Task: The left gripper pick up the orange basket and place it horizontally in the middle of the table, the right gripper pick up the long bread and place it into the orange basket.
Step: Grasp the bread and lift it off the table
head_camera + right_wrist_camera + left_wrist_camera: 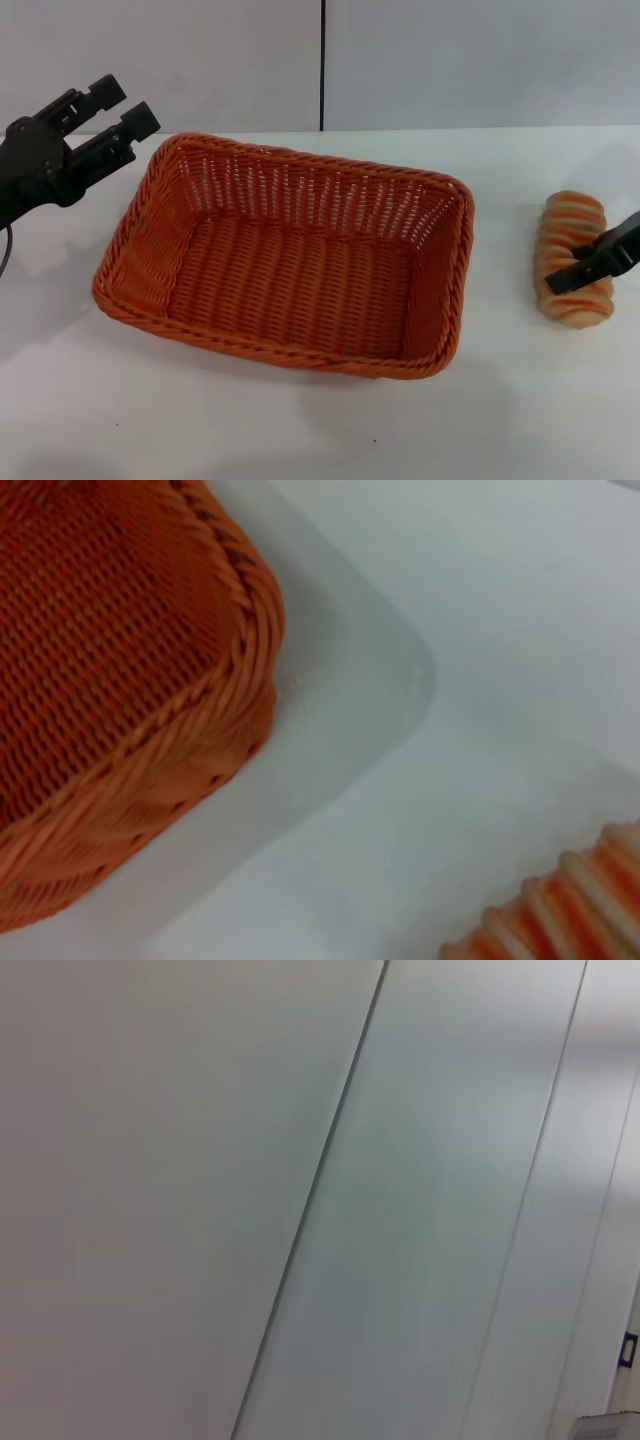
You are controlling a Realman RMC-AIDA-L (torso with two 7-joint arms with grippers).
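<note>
The orange basket (290, 265) is seen resting on the white desk (300, 430), roughly in the middle, with its long side running across the head view and turned slightly. Nothing is seen inside it; only its woven floor and sloped walls are shown. In the right wrist view one braided corner of the basket (120, 680) is shown resting on the desk (480, 630).

The long bread (573, 258) is found on the desk to the robot's right of the basket, apart from it, lying with its length pointing away from the robot. Its striped end is also caught in the right wrist view (560, 910).

The left gripper (113, 113) is held above the desk just beside the basket's far left corner, with its fingers apart and nothing between them. The right gripper (592, 262) is seen over the bread at the frame's edge, with its fingers apart.

The left wrist view shows only pale wall panels (300, 1200).
</note>
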